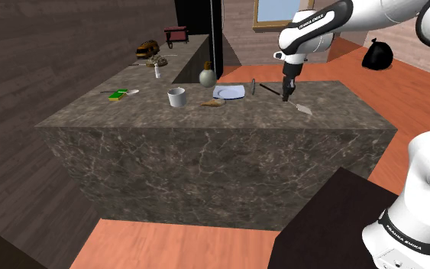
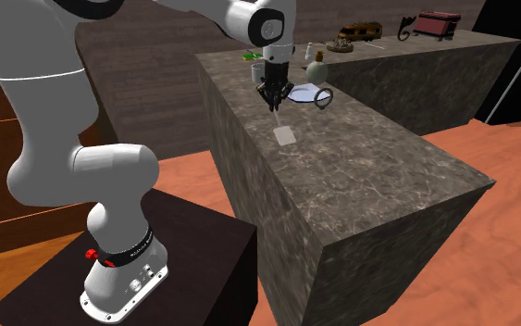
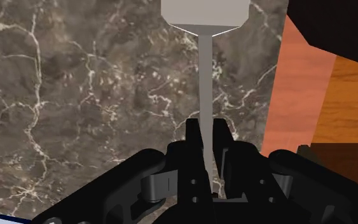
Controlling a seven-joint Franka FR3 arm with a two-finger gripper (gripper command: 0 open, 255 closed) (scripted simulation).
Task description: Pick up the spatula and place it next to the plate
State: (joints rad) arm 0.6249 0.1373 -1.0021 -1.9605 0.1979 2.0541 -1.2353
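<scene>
— Dark veined stone counter (image 1: 205,145), L-shaped, with reddish wooden floor around it. What stands on it?
— A white plate (image 1: 228,92) sits near mid-counter in the shoulder view. A pale cup (image 1: 176,96) stands at 9 o'clock from the plate, apart from it. A rounded vase (image 1: 207,76) is at 10 o'clock, and a small green block (image 1: 116,95) is further out at 9 o'clock, past the cup.
— And the spatula?
— The spatula (image 1: 302,108) is pale grey, with a thin handle and a flat squarish blade. In the shoulder view the blade sits at 4 o'clock from the gripper (image 1: 286,97), and the handle slants up into it. The blade is down at counter level, but contact with the stone cannot be confirmed.
— State of the gripper?
— It is clamped on the spatula's handle. In the wrist view both black fingers (image 3: 193,137) press against the handle, one on each side, and the blade reaches out beyond the fingertips over the stone.
— Position relative to the plate?
— In the shoulder view the plate lies at 9 o'clock from the gripper, near it but clear of the spatula. In the second exterior view the plate is at 3 o'clock from the gripper and the blade at 5 o'clock.
— Anything off the counter?
— A black bag (image 1: 376,55) lies on the floor, at 2 o'clock from the gripper in the shoulder view
</scene>
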